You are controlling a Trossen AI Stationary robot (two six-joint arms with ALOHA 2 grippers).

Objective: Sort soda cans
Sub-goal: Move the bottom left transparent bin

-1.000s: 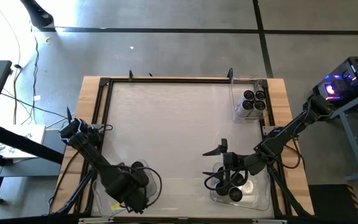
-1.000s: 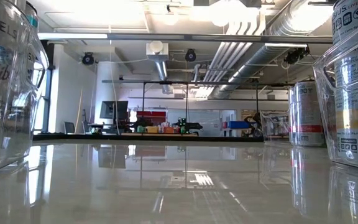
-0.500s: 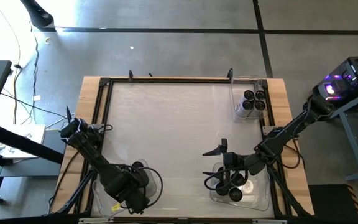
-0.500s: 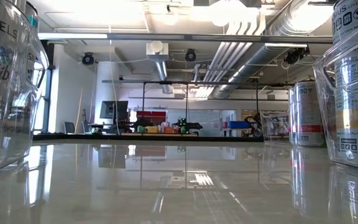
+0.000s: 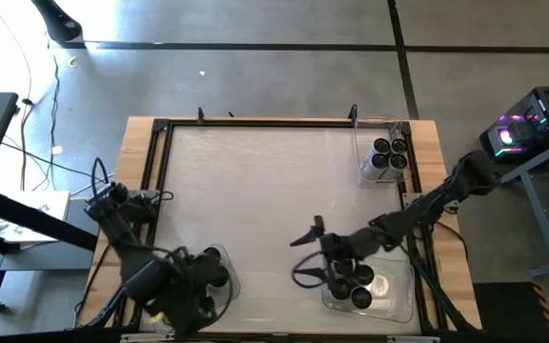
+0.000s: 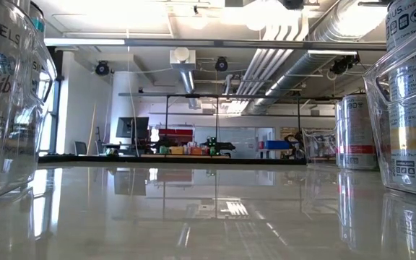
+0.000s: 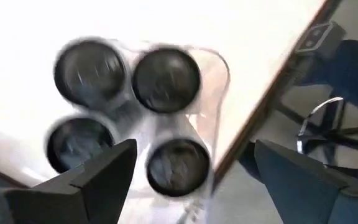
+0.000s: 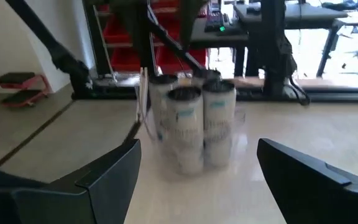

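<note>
Several soda cans (image 7: 166,78) stand upright in a clear bin (image 5: 219,255) at the table's near left. My left gripper (image 7: 194,149) hangs open above them, pointing down, with nothing between its fingers. More cans (image 5: 355,276) stand in the near-right bin (image 5: 394,303), and a third group (image 5: 387,157) in the far-right bin (image 5: 368,133). My right gripper (image 5: 305,255) is open just left of the near-right bin, pointing level toward the table's left. Its wrist view looks across at cans in a clear bin (image 8: 191,124). No gripper shows in the low view.
A black frame (image 5: 255,121) runs around the white table top, whose middle and far-left parts are bare. The low view shows cans close by at its left edge (image 6: 6,108) and right edge (image 6: 410,108), and one farther back (image 6: 356,130).
My left arm has lifted its gripper higher above the near-left bin's cans. My right gripper has moved from over the near-right bin toward the table's left. No can has moved.
</note>
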